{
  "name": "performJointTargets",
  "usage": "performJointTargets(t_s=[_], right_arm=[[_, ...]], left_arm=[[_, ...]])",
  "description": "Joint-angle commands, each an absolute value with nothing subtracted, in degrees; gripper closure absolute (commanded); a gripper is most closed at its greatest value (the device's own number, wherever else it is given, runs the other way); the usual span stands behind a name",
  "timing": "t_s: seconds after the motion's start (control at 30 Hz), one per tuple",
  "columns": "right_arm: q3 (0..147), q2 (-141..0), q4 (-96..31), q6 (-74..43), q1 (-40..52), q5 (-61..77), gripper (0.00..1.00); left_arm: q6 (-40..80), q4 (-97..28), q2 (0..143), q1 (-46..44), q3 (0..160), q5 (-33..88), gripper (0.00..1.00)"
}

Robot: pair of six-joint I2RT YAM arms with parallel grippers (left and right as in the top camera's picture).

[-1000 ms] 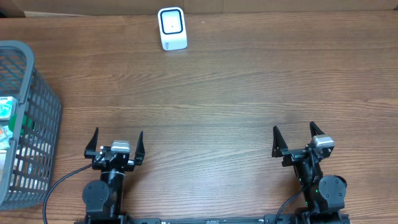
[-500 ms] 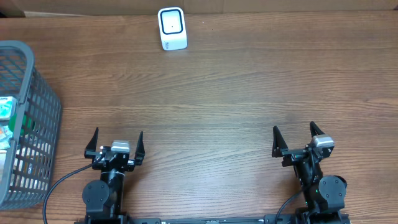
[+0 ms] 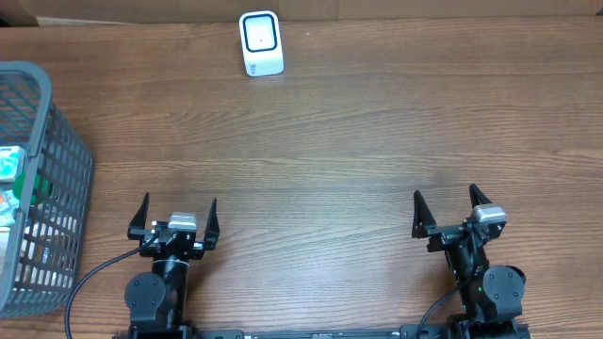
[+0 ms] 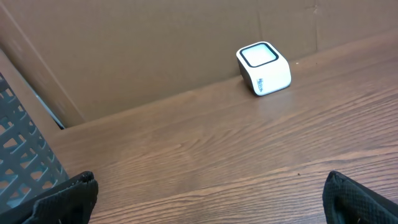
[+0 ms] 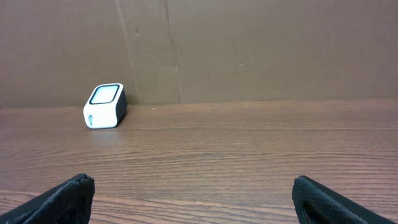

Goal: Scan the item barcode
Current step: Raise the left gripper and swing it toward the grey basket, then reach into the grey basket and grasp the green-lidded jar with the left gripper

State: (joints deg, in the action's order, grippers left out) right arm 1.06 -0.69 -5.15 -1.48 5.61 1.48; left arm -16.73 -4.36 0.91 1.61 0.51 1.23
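Nothing has moved since the earlier frame: the left gripper [image 3: 179,205] and right gripper [image 3: 445,198] wait along the bottom, jaws apart and empty, while the packaged items [image 3: 9,168] lie in the grey basket [image 3: 71,151] at far left, nearest the left gripper, and the scanner [image 3: 261,42] stands at upper centre.

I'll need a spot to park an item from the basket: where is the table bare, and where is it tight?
Bare wood runs from the scanner at the far edge down to the open left gripper and right gripper, and across the whole right half of the table. It is tight only at the left edge, where the grey basket stands.
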Motion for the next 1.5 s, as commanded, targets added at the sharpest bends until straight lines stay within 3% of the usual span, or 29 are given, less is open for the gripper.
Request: performJointTargets(t_s=[0.0,0.37,0.57,0.8,0.97,1.17,1.33,1.47], right_arm=[[0.47,-0.16,-4.82,-1.45,5.34,1.13,0.00],[0.47,-0.16,-4.82,-1.43,5.34,1.13,0.00],[0.47,-0.16,-4.82,-1.43,5.34,1.13,0.00],[0.47,-0.16,-4.82,-1.45,5.34,1.13,0.00],[0.47,-0.16,-4.82,-1.45,5.34,1.13,0.00],[0.47,-0.16,-4.82,-1.45,5.34,1.13,0.00],[0.47,-0.16,-4.82,-1.45,5.34,1.13,0.00],[0.47,-0.16,-4.82,-1.43,5.34,1.13,0.00]], left_arm=[[-17.67,-4.45,0.30,1.80,0.30,1.28,0.00],[-18.39,-4.36,0.30,1.80,0.30,1.54,0.00],[-4.34,-3.60,0.32,1.80,1.08,2.59,0.00],[2.11,-10.00,3.81,1.80,11.70,2.63,0.00],[4.36,-14.61,15.11,1.80,24.95,6.81,0.00],[5.37,-30.87,35.79,1.80,47.86,8.62,0.00],[5.34,-57.76,58.70,1.80,80.82,13.74,0.01],[5.32,-70.65,69.41,1.80,94.76,18.92,0.01]])
